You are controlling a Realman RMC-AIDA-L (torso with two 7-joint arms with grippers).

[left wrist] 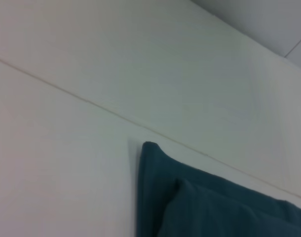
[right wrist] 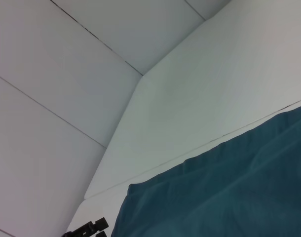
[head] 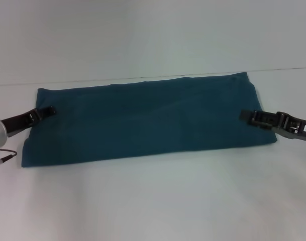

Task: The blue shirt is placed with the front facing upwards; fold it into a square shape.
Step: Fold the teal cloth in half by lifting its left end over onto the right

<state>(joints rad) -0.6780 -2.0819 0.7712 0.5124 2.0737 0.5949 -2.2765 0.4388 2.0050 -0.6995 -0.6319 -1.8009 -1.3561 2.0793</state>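
Note:
The blue shirt (head: 143, 123) lies flat on the white table (head: 158, 201) as a long plain teal band running left to right, with no print showing. My left gripper (head: 48, 110) rests low at the band's left end, touching its upper left edge. At the opposite short end my right gripper (head: 246, 116) reaches in over the cloth. A folded corner of the shirt (left wrist: 209, 207) shows at the lower right of the left wrist view. The right wrist view shows the shirt (right wrist: 229, 197) stretching away, with the left gripper (right wrist: 89, 228) small at its far end.
A seam in the white surface (head: 273, 70) runs just behind the shirt's far edge. Bare white table lies in front of the shirt and behind it. A thin cable (head: 5, 156) hangs by my left arm.

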